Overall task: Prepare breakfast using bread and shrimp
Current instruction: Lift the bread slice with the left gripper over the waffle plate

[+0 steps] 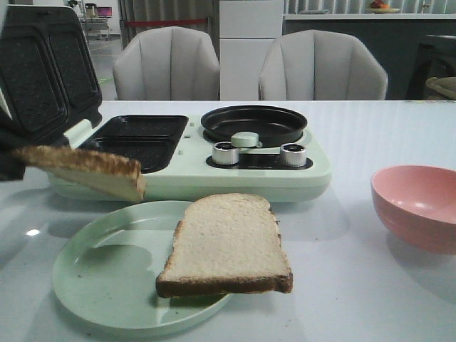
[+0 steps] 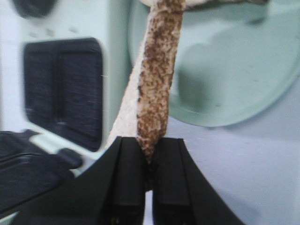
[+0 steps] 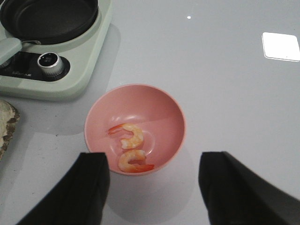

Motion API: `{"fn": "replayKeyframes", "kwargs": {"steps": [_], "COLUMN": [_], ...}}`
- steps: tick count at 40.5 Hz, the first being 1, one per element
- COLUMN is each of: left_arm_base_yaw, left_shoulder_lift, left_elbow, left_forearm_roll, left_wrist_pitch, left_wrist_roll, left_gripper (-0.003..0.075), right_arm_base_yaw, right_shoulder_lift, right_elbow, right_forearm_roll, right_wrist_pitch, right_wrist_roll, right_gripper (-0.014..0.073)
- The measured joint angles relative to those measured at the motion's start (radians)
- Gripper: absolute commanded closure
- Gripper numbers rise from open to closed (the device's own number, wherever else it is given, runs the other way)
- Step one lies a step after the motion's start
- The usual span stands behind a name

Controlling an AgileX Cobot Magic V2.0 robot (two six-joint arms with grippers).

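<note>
Left gripper clamps one bread slice by its brown crust edge, fingers pinched on either side; slice held off the table, tilted, at the left, in front of the open sandwich maker and above the far-left rim of the green plate. Second bread slice lies flat on the plate's right side, overhanging the rim, well apart from that gripper. Right gripper hangs spread wide, nothing between its fingers, over the table just near of the pink bowl at the right. Two shrimp lie in the bowl, untouched, just beyond the fingertips.
</note>
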Motion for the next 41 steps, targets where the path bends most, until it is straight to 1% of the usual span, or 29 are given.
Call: {"fn": "replayKeyframes", "kwargs": {"steps": [8,11,17,21,25,34,41], "left_arm_base_yaw": [0.000,0.000,0.023,0.069,0.125,0.263,0.360], "left_shoulder_lift": [-0.115,-0.124,-0.096,-0.041,0.028,0.222,0.410], "left_elbow": [0.000,-0.002,-0.047,-0.097,-0.152,-0.263,-0.366], "left_forearm_roll": [0.141,0.196,0.234,0.242,0.246,0.247,0.210], "left_wrist_pitch": [-0.079,-0.099,-0.111,-0.128,-0.173,-0.350,-0.498], "left_wrist_roll": [-0.002,-0.002,-0.002,-0.002,-0.002,-0.002,-0.002], "left_gripper": [0.0619,0.0619,0.0619,0.0619,0.0619,0.0619,0.0619], "right_arm_base_yaw": [0.000,0.000,0.000,0.000,0.000,0.000,0.000], "right_shoulder_lift": [0.000,0.000,0.000,0.000,0.000,0.000,0.000], "right_elbow": [0.000,0.000,0.000,0.000,0.000,0.000,0.000], "right_forearm_roll": [0.000,0.000,0.000,0.000,0.000,0.000,0.000], "right_wrist_pitch": [0.000,0.000,0.000,0.000,0.000,0.000,0.000], "right_wrist_roll": [0.000,0.000,0.000,0.000,0.000,0.000,0.000], "right_gripper": [0.0067,0.0067,0.0067,0.0067,0.0067,0.0067,0.0067]}}
